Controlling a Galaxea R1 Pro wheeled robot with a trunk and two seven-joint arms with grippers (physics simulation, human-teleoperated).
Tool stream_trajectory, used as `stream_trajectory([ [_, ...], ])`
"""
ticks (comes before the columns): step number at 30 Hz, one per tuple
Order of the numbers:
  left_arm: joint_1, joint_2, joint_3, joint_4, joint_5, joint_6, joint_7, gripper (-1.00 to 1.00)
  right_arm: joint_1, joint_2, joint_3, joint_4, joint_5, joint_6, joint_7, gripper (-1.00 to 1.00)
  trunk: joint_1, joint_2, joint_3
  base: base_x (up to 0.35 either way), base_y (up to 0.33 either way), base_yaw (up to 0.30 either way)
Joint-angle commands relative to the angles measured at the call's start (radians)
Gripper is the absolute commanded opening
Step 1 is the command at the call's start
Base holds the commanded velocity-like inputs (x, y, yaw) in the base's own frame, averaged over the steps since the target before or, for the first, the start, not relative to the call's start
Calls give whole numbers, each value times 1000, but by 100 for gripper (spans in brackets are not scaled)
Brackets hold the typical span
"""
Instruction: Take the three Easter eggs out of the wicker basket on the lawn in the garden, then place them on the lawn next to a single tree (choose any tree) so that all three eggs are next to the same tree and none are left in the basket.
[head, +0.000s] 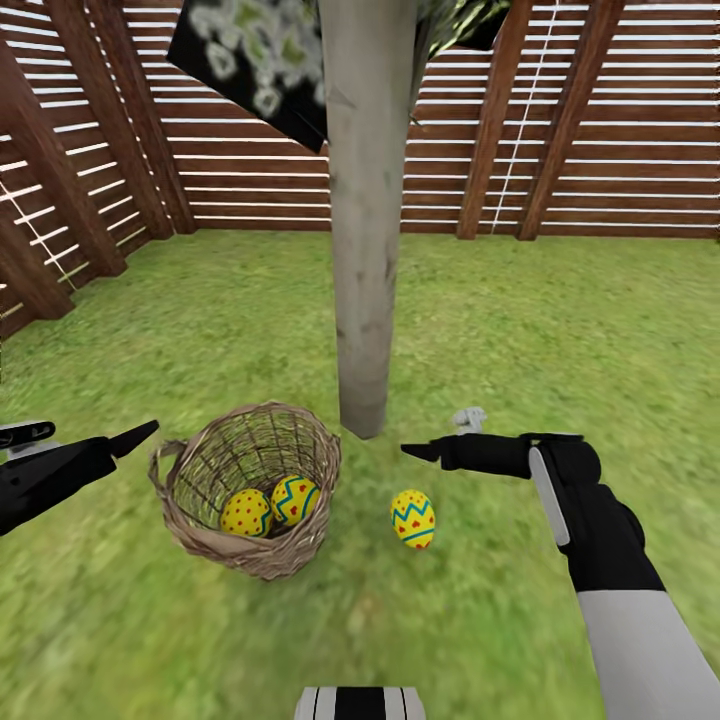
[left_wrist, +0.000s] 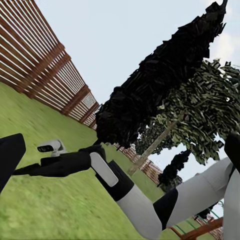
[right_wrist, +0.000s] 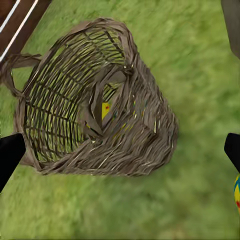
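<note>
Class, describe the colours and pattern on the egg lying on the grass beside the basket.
Yellow egg with blue zigzag bands and red dots, clearest in the head view.

Two eggs (head: 270, 505) in wicker basket (head: 250, 555), third egg (head: 413, 518) beside tree (head: 366, 250)

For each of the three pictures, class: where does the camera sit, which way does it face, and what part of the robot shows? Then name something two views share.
Head view: high on the robot, facing down at the tree, the wicker basket and both arms.
Left wrist view: on the left arm, facing across the lawn at the right tool.
Right wrist view: on the right arm, facing the basket's side.
Shared: head and right wrist views both show the basket.
</note>
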Motion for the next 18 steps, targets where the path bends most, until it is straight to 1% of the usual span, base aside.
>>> stream_trajectory([
  [1,0,0,0,0,0,11,-4,100,1,0,-1,0,-6,7,2,100,-1,0,3,0,0,0],
  [3,0,0,0,0,0,11,-4,100,7,0,-1,4,-10,7,63,100,-1,0,11,0,0,0],
  [4,0,1,1,0,0,10,-4,100,8,-2,-2,8,-13,7,150,100,-2,1,15,0,0,0],
  [5,0,1,1,1,0,10,-4,100,10,-4,-6,14,-14,7,210,100,-2,1,19,0,0,0],
  [6,0,2,2,1,-1,10,-4,100,15,-4,-10,18,-14,8,246,100,-3,1,23,0,0,0],
  [7,0,3,2,1,-1,10,-4,100,17,-5,-12,20,-15,7,261,100,-3,1,26,0,0,0],
  [11,0,3,3,1,-1,10,-4,100,21,-3,-35,22,-14,7,271,100,-5,2,42,0,0,0],
  [18,0,3,2,1,-1,10,-4,100,21,4,-35,23,-5,6,263,100,-8,4,69,0,0,0],
])
